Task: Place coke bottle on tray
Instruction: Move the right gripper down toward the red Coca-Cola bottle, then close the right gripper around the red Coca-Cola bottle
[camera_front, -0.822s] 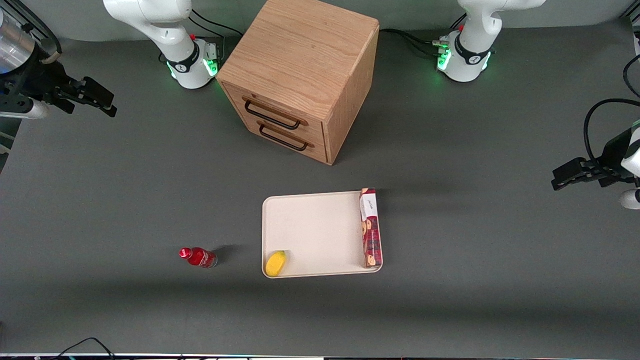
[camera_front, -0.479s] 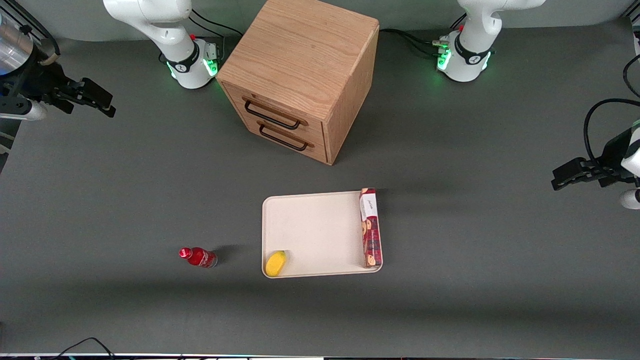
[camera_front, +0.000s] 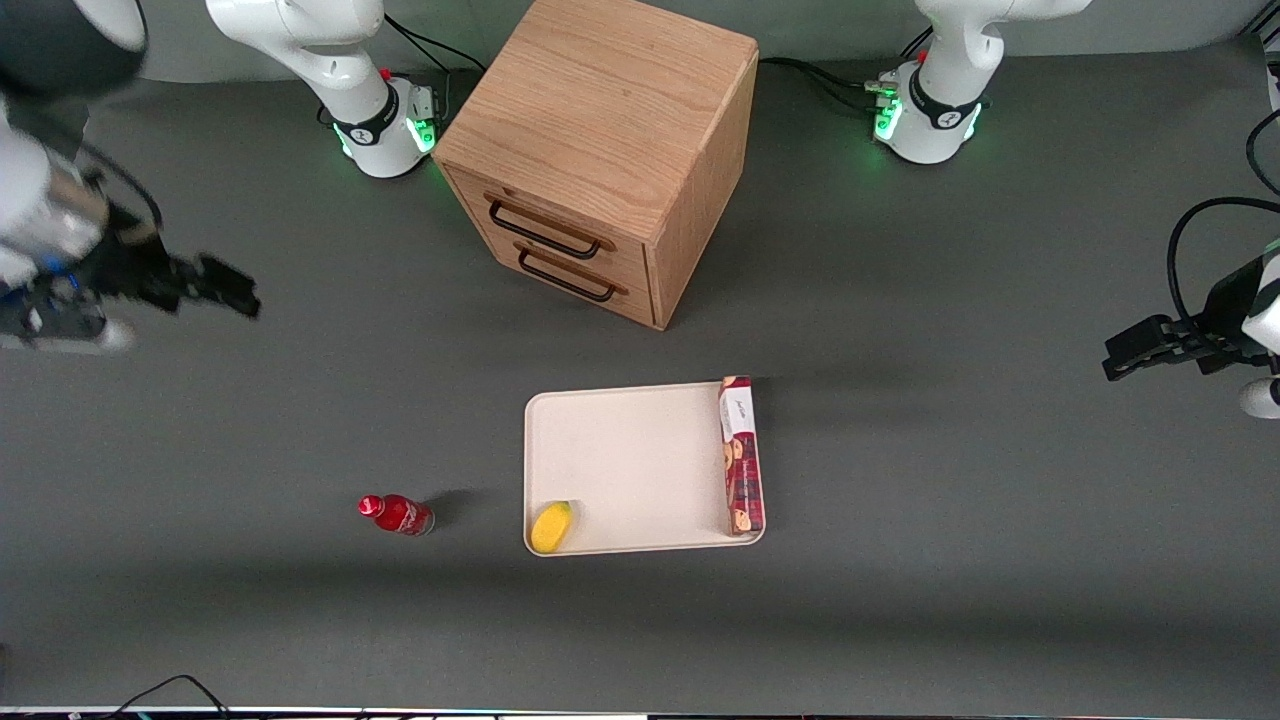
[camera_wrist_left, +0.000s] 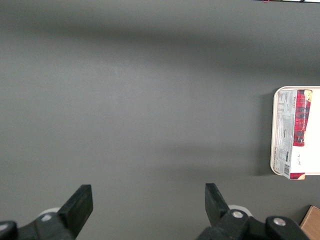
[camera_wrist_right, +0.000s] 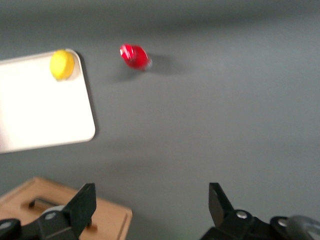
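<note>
Right arm's gripper (camera_front: 225, 285) is hanging above the table toward the working arm's end, jaws spread wide and holding nothing. The coke bottle (camera_front: 396, 514) is standing on the bare table just beside the tray (camera_front: 640, 465), on the working arm's side, apart from the rim. From the gripper the bottle is lying nearer the front camera and closer to the tray. Bottle looks upright, so probably a straight-down grab around the body. Lemon (camera_front: 551, 526) and cookie box (camera_front: 741, 455) are sitting on the tray, middle free.

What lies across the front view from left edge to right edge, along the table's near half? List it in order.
Working arm's black gripper, fingers open, farther up → small red coke bottle → yellow lemon-like fruit on the cream-white rectangular tray → long red cookie box.
</note>
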